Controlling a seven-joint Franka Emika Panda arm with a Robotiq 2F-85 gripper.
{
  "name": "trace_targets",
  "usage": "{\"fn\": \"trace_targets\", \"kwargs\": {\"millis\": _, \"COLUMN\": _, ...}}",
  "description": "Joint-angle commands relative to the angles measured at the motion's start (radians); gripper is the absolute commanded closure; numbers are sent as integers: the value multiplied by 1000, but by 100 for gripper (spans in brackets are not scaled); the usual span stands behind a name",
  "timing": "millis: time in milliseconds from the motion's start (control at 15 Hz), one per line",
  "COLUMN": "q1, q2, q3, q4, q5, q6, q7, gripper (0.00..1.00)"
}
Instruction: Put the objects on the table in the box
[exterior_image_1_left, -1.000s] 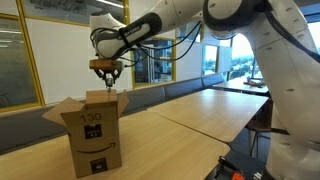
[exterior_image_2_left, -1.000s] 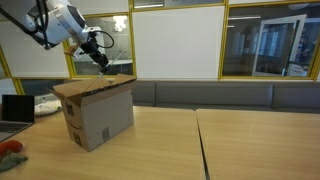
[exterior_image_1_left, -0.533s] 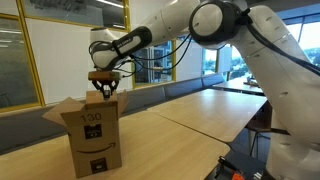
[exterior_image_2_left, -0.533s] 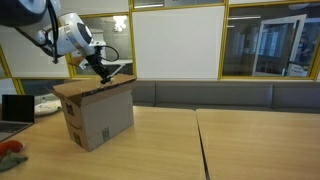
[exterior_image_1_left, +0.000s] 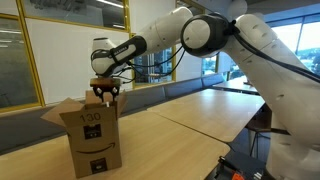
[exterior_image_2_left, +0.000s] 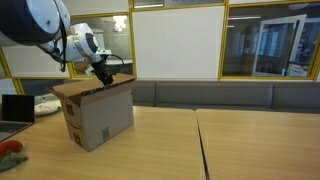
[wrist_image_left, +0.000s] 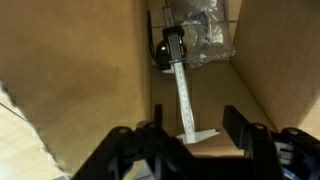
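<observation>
claw | jaws apart, gripping nothing | box interior blurry | packet cut off at top

One cardboard box. Inside: one clear plastic packet, one black gadget. One laptop.

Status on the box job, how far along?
Done: packet and black gadget lie inside the box. In hand: nothing; the pincer is open at the box mouth. Left: possibly the orange item at the table edge.
</observation>
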Motion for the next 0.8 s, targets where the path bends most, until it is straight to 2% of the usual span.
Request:
{"fn": "trace_targets", "kwargs": {"millis": 0, "q1": 16, "q2": 38, "q3": -26, "q4": 85, "q5": 51, "q6": -45, "q7": -47, "gripper": 3}}
{"fn": "trace_targets", "kwargs": {"millis": 67, "q1": 16, "q2": 39, "q3": -28, "q4": 88, "q5": 59, "q6": -51, "q7": -51, "gripper": 0}}
{"fn": "trace_targets", "kwargs": {"millis": 400, "q1": 16, "q2": -4, "q3": -47, "q4": 58, "q5": 60, "q6": -54, "q7": -44, "gripper": 0}}
{"fn": "trace_targets", "kwargs": {"millis": 733, "q1": -2, "q2": -139, "q3": -56, "q4": -46, "q5": 12, "q6": -66, "q7": -18, "gripper": 0}}
